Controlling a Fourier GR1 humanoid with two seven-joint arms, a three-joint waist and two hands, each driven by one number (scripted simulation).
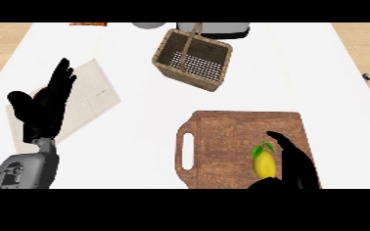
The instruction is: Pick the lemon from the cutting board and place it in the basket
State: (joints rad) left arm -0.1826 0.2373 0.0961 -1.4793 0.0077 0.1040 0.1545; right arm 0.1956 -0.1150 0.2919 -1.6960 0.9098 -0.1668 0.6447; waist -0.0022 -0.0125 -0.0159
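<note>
Lemon [265,163] is lying at five o'clock on the cutting board [231,132]. We are holding our right hand [296,165] just beside it, fingers open, ready to wrap it. The basket [165,44] is waiting at twelve, and our left hand [43,105] is resting open at nine.

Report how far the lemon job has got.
Done: nothing delivered; the lemon lies on the cutting board, and the basket shows no lemon inside. In hand: the right hand is at the lemon's right side, fingers open, not closed round it. Left: grasp it, lift it, carry it up-left to the basket and release. The left hand rests open at the left edge.
</note>
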